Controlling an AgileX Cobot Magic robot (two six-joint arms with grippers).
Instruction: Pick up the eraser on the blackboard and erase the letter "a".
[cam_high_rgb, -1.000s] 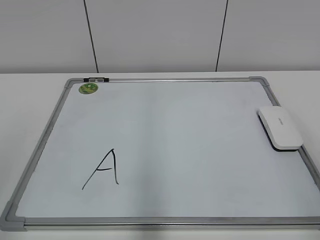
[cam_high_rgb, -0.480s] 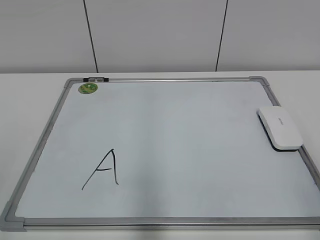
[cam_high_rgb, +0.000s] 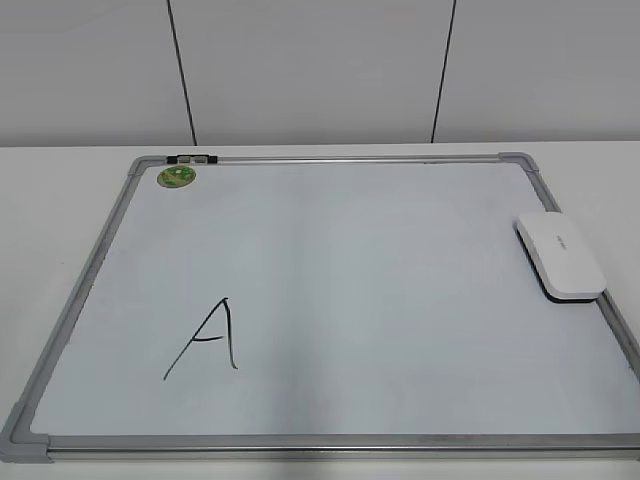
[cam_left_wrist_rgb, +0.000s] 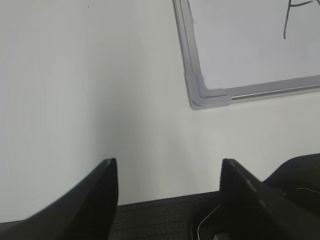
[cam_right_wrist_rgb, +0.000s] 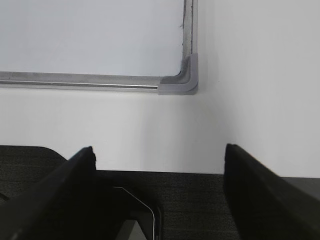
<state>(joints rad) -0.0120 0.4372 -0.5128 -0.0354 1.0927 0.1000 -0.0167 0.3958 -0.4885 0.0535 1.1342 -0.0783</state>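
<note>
The blackboard (cam_high_rgb: 350, 280) is a white board with a grey frame, lying flat on the white table. The eraser (cam_high_rgb: 560, 256), a white rounded block with a dark underside, lies on the board's right edge. A large angular capital "A" (cam_high_rgb: 208, 340) is drawn in black at the board's lower left. No small lowercase "a" shows in any view. My left gripper (cam_left_wrist_rgb: 169, 162) is open and empty over the table's front edge, near the board's near-left corner (cam_left_wrist_rgb: 207, 97). My right gripper (cam_right_wrist_rgb: 160, 148) is open and empty near the near-right corner (cam_right_wrist_rgb: 185, 80). Neither gripper shows in the exterior view.
A green round magnet (cam_high_rgb: 177, 177) sits at the board's far-left corner. A small black and silver clip (cam_high_rgb: 193, 158) is on the top frame. A grey panelled wall stands behind the table. A dark surface lies below the table's front edge in both wrist views.
</note>
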